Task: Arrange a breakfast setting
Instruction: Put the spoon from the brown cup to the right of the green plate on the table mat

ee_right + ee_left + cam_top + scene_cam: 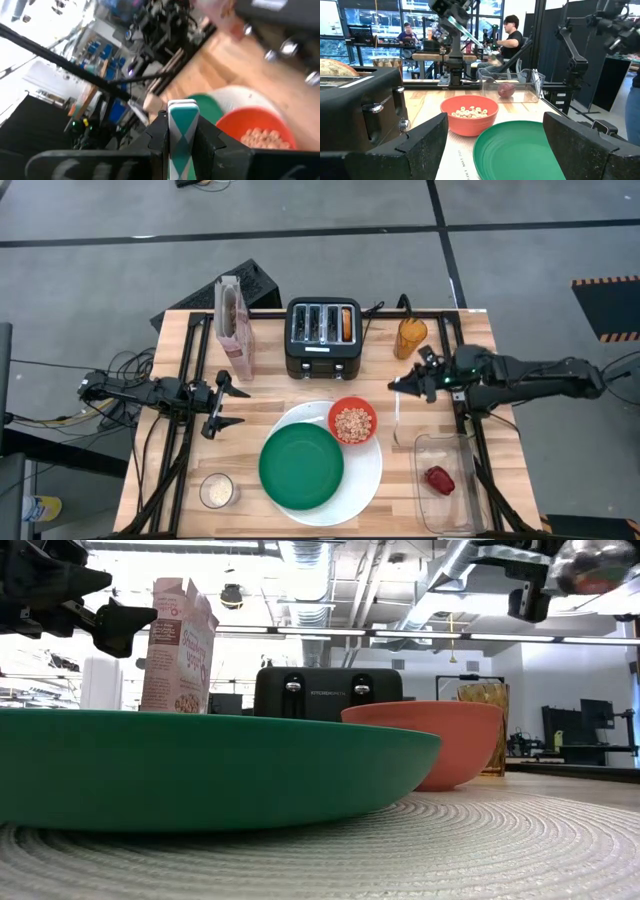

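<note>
Teal-and-white-handled spoon (pixel 182 131) slanted between the right end effector (pixel 181 137) fingers.

Toaster (pixel 323 337), cereal box (pixel 235 327), amber glass (pixel 410 336), tub (pixel 449 498).

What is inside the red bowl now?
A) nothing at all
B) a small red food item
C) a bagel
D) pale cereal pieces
D: the high view shows the red bowl on the white plate filled with pale cereal pieces; the left wrist view shows them too.
</note>
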### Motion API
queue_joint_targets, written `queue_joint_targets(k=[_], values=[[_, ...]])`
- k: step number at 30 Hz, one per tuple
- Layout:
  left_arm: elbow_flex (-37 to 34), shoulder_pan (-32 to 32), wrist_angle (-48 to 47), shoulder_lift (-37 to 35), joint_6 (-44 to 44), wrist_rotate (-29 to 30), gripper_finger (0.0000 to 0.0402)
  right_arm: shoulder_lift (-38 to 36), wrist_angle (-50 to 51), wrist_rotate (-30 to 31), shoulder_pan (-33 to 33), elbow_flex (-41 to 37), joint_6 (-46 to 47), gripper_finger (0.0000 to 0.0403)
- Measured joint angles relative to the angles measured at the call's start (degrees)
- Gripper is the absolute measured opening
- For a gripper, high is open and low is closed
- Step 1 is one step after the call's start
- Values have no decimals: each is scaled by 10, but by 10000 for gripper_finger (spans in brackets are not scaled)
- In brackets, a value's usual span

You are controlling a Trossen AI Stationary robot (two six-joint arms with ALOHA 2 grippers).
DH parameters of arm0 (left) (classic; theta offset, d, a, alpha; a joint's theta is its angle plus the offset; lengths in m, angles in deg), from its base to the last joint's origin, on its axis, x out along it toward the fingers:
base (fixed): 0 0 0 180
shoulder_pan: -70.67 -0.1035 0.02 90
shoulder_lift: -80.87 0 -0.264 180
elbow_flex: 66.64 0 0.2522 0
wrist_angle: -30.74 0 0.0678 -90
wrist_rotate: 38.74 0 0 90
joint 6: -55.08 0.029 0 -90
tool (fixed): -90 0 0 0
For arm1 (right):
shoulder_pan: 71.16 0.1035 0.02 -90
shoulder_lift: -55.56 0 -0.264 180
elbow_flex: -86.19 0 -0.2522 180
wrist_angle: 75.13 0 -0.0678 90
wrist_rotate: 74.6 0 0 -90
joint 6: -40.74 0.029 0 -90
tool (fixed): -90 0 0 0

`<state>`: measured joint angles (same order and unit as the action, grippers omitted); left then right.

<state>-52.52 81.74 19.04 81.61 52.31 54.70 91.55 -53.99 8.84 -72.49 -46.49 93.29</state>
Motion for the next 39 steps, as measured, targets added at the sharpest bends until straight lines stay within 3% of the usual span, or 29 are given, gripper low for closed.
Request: queue_joint_targets(k=[11, 21, 28, 39], values=[[0, 0, 0, 0, 0, 0, 311, 75, -36, 135, 124, 0, 145, 72], [0, 0, 0, 0, 0, 0, 311, 149, -36, 221, 221, 0, 296, 72], [0, 0, 0, 0, 0, 0, 311, 201, -36, 234, 268, 0, 371, 72], [0, 0, 0, 0, 0, 0, 311, 288, -73, 323, 350, 0, 543, 72]])
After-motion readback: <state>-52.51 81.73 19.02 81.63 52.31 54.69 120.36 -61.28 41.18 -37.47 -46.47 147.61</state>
